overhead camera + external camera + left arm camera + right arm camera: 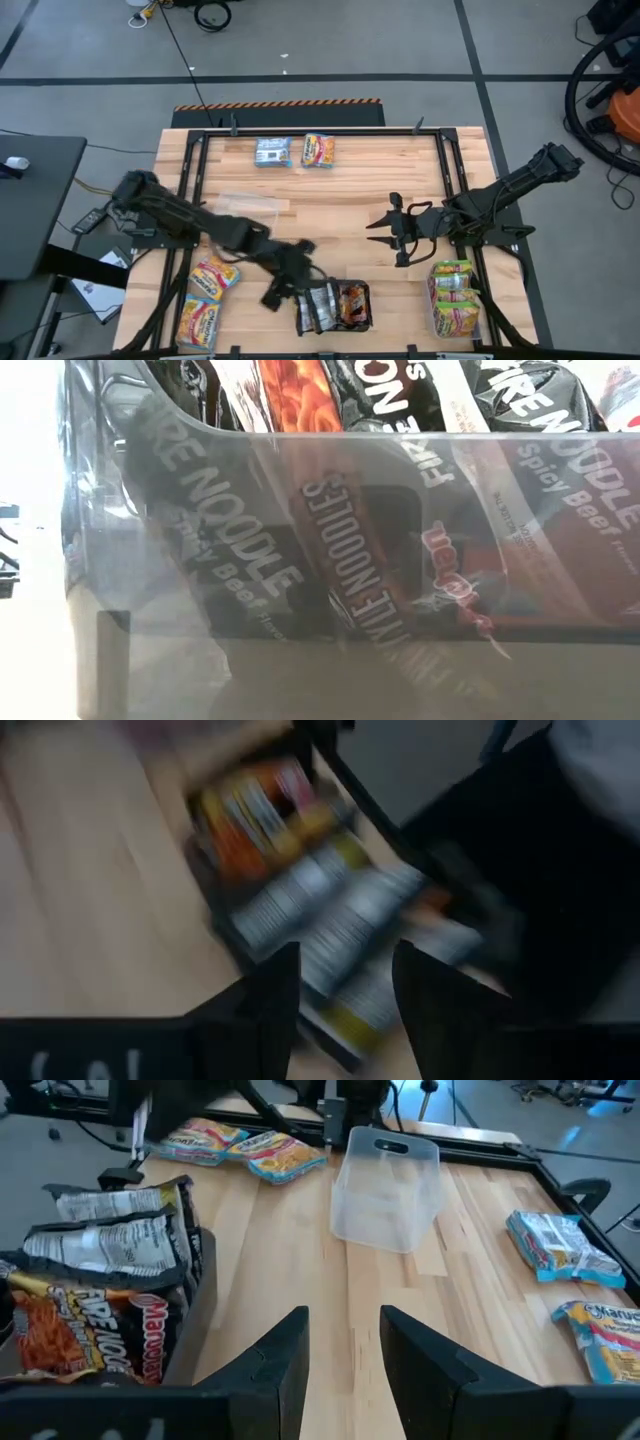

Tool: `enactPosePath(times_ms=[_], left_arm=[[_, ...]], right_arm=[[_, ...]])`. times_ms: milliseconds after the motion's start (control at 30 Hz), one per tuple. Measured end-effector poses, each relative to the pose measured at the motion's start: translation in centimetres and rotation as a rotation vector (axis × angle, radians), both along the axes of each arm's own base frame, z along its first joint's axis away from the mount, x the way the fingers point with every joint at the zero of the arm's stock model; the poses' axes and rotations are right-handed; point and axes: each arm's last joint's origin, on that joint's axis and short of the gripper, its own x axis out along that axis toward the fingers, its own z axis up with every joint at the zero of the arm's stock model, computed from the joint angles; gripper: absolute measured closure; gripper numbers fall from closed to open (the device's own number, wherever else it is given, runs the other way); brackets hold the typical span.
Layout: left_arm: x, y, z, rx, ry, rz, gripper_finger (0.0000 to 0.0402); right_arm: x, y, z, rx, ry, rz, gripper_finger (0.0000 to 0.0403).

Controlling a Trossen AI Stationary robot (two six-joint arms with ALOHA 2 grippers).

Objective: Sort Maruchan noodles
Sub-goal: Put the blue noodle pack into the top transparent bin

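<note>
I'm hovering my left pincer (285,285) beside the tub (335,306) of dark noodle packets (322,303) at the near edge of the surface (340,200), fingers parting — nothing gripped. Risk: I'm clipping a standing packet and tipping it out. My right pincer (390,232) is waiting mid-surface, fingers apart, empty. Orange packets (208,298) are lying near-left, yellow-green ones (455,295) near-right — mixing them is the danger.

Grey floor (400,40) w/ black tape lines (330,78) — cables.
</note>
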Motion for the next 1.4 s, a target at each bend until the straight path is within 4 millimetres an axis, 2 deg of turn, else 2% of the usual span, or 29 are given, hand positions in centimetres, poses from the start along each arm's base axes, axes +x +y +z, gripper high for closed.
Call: enactPosePath(times_ms=[100,200,400,567,733,967,1400], left_arm=[[-3.4,-0.8,1.2,-0.097,0.189,0.156,0.0235],[-6.4,-2.2,1.1,-0.119,0.360,0.351,0.0235],[-11.7,-5.5,-1.5,-0.089,0.649,0.709,0.0235],[-14.0,-6.8,-4.3,-0.099,0.753,1.007,0.0235],[-14.1,-7.0,-7.5,-0.022,0.791,1.144,0.0235],[-12.7,-6.4,-11.1,0.162,0.885,1.276,0.0235],[-11.8,-6.9,-14.4,0.250,0.949,1.277,0.0237]], right_arm=[[0.0,-0.1,0.0,-0.013,-0.006,-0.021,0.0273],[0.0,-0.2,0.1,-0.040,-0.012,-0.042,0.0273],[0.1,-0.2,0.1,-0.092,-0.013,-0.025,0.0273],[0.1,-0.3,0.2,-0.149,-0.027,-0.020,0.0273],[0.2,-0.2,0.4,-0.173,-0.041,-0.009,0.0273],[0.2,-0.2,0.4,-0.160,-0.042,-0.012,0.0273],[0.2,-0.2,0.4,-0.155,-0.042,-0.012,0.0273]])
